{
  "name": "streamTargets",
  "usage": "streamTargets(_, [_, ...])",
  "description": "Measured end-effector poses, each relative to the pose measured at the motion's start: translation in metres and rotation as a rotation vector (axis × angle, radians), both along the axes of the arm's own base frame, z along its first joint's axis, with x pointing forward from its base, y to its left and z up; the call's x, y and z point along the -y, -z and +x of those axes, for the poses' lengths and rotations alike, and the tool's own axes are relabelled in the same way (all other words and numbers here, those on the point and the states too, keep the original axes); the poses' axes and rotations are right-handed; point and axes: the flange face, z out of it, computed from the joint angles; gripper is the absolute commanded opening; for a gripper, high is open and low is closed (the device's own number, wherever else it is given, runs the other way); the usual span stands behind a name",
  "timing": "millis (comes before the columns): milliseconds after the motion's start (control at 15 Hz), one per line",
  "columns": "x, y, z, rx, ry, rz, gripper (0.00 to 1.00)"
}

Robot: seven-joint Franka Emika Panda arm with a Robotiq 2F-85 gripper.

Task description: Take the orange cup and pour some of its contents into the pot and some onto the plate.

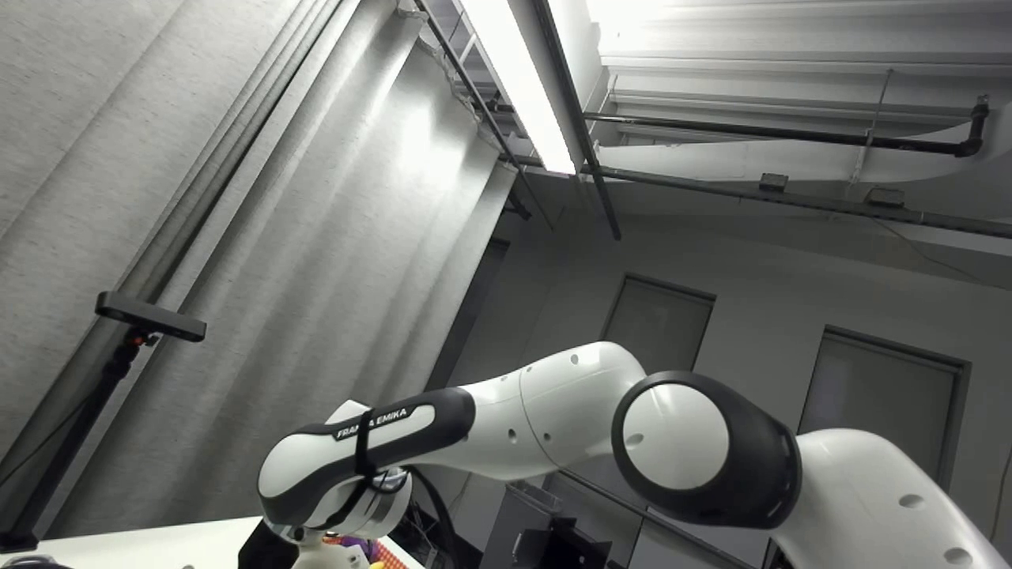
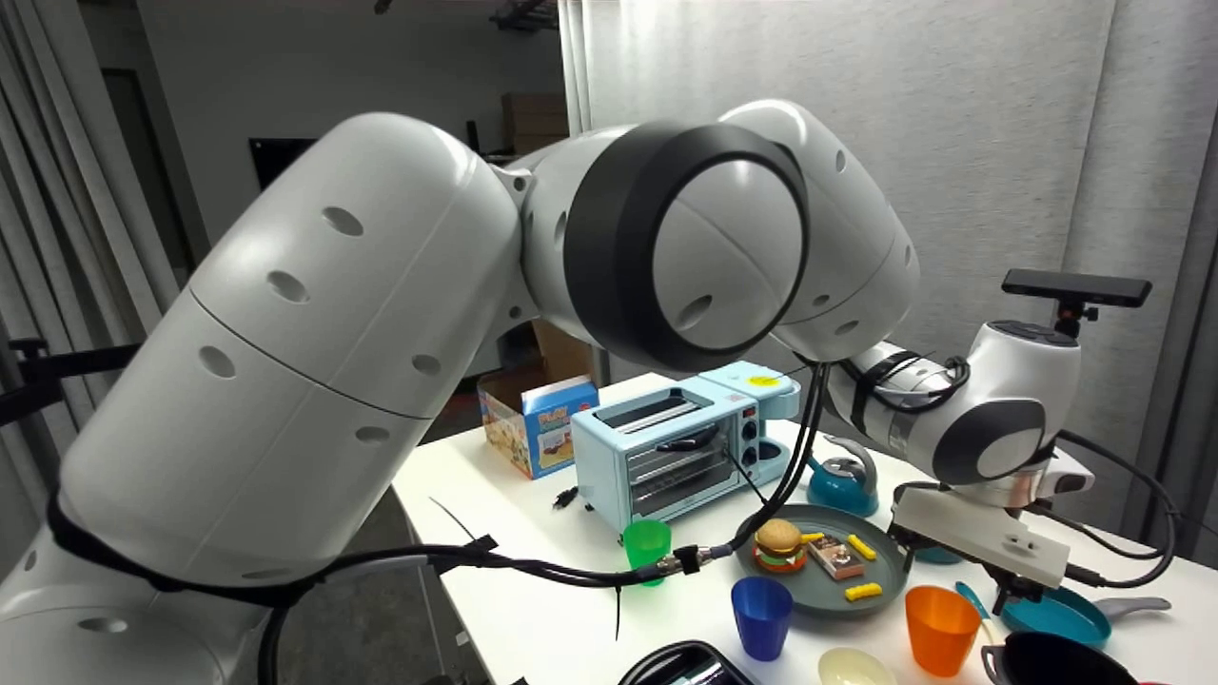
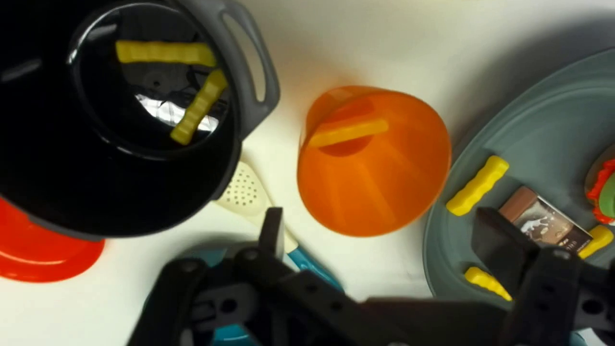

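The orange cup (image 2: 940, 630) stands upright on the white table between the pot (image 2: 1056, 661) and the grey plate (image 2: 809, 597). Looking down into the orange cup (image 3: 370, 187) in the wrist view, I see a yellow stick (image 3: 350, 133) inside. Two yellow sticks lie in the black pot (image 3: 48, 202). On the plate (image 3: 543, 125) are several more, with a chocolate-coloured box (image 3: 547, 221) and a toy burger (image 2: 779, 545). My gripper (image 3: 379, 211) is above the table, its fingers spread wide and holding nothing; the cup is below, apart from them.
A slotted spoon (image 3: 242, 192) and a teal pan (image 2: 1056, 616) lie near the cup. A blue cup (image 2: 761, 618), pale bowl (image 2: 854, 668), green cup (image 2: 647, 540), kettle (image 2: 843, 480) and toaster oven (image 2: 666, 447) share the table. A red dish (image 3: 53, 254) sits beside the pot.
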Motion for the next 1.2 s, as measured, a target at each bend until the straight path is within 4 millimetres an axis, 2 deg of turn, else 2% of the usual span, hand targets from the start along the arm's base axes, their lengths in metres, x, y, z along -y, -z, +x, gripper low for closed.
streamTargets(267, [-0.001, -0.043, 0.003, 0.071, -0.030, -0.013, 1.00])
streamTargets(533, [-0.004, -0.088, -0.012, 0.152, -0.076, -0.017, 1.00])
streamTargets(867, [-0.024, -0.133, -0.054, 0.259, -0.184, 0.039, 1.00])
streamTargets(1067, [-0.039, -0.145, -0.083, 0.298, -0.244, 0.082, 1.00])
streamTargets(1200, [-0.041, -0.150, -0.102, 0.316, -0.271, 0.099, 1.00])
